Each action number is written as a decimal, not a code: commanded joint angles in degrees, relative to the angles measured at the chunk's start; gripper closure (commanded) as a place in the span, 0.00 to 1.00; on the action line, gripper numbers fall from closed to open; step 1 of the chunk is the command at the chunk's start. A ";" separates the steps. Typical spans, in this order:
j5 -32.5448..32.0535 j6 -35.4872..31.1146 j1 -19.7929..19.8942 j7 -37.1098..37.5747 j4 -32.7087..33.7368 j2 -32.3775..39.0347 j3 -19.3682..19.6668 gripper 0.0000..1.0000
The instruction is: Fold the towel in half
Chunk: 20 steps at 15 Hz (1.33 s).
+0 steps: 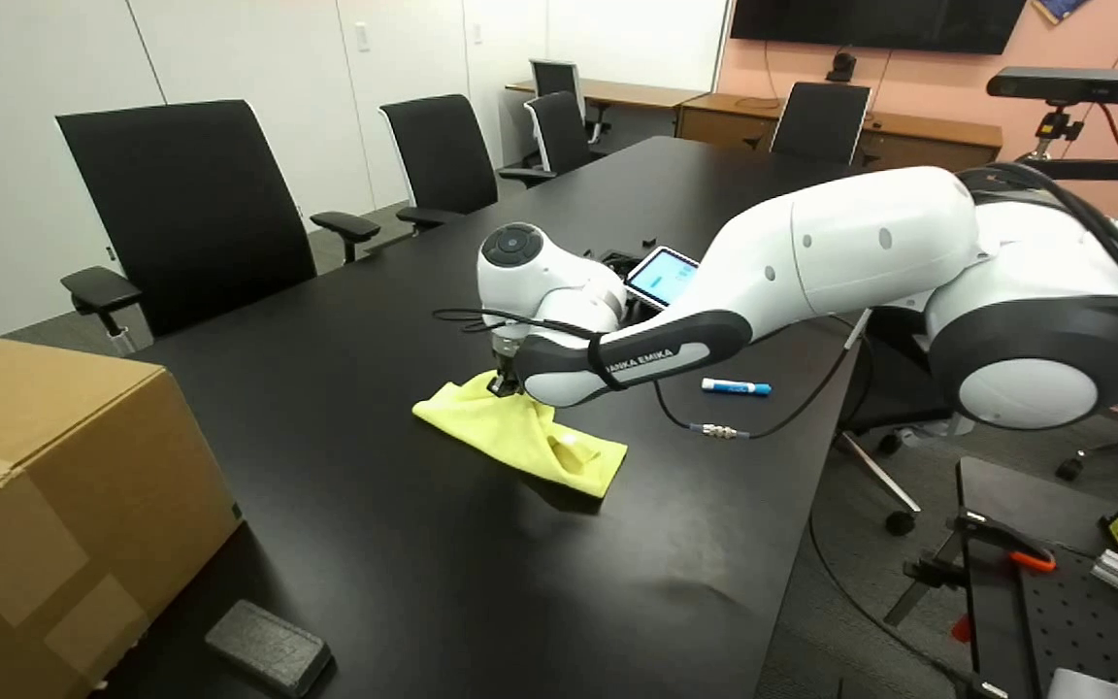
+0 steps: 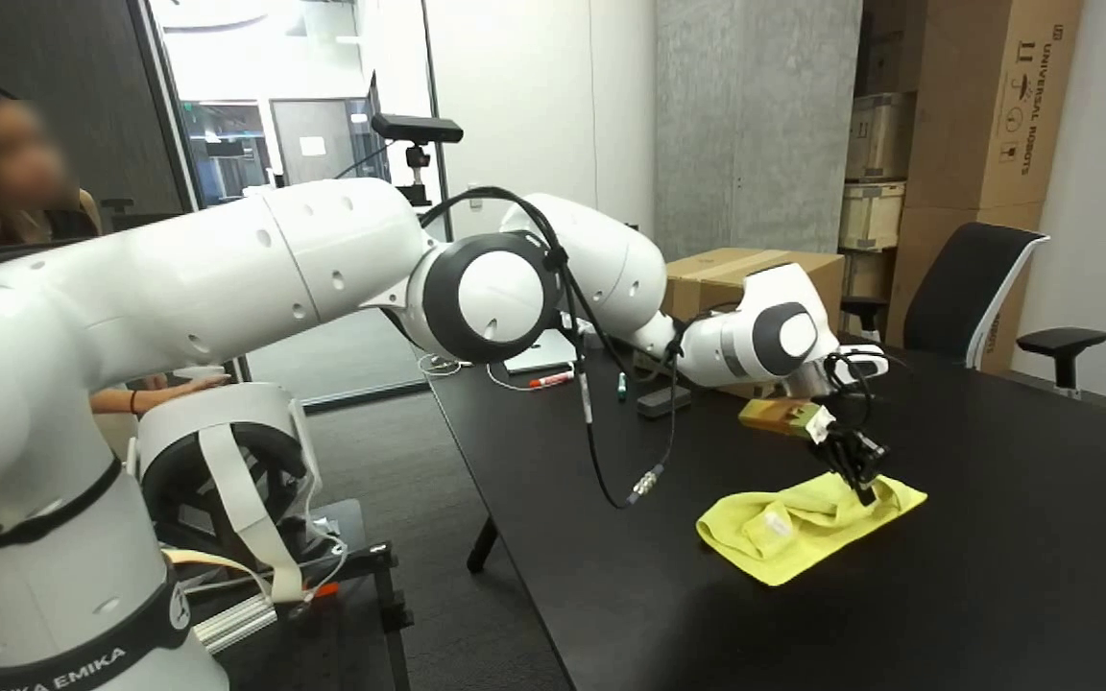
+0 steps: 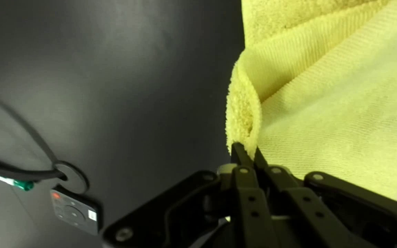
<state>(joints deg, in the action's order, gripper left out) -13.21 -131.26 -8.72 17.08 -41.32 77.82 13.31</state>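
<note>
The gripper [image 3: 249,152] holds a curled edge of the yellow towel [image 3: 336,137] pinched narrowly between its tips. The rest of the towel lies creased on the dark table [image 3: 133,113], below and beside the gripper; in the wrist view a remote control [image 3: 73,210] sits well apart to the gripper's left, a green-tipped marker [image 3: 23,185] beyond it.

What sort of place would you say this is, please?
Most likely an office meeting room, judging by the long black table, the black-backed chairs with armrests along it, and the wide, flat, black wall-mounted screen.
</note>
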 commanded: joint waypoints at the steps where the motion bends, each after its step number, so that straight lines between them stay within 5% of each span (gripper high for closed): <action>1: 0.02 4.31 1.98 3.39 5.97 3.24 1.37 0.71; 3: 0.56 4.62 2.30 3.11 4.18 1.51 0.72 0.67; 8: 2.43 5.39 2.74 -0.92 -2.28 -5.48 -3.29 0.29; 12: 5.09 13.25 3.52 -5.59 -11.12 -15.35 -7.60 0.01; 20: 6.52 31.33 3.52 -6.01 -29.98 -35.24 -9.31 0.01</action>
<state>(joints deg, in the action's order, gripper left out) -7.51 -102.45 -5.46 12.58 -60.17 52.44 5.32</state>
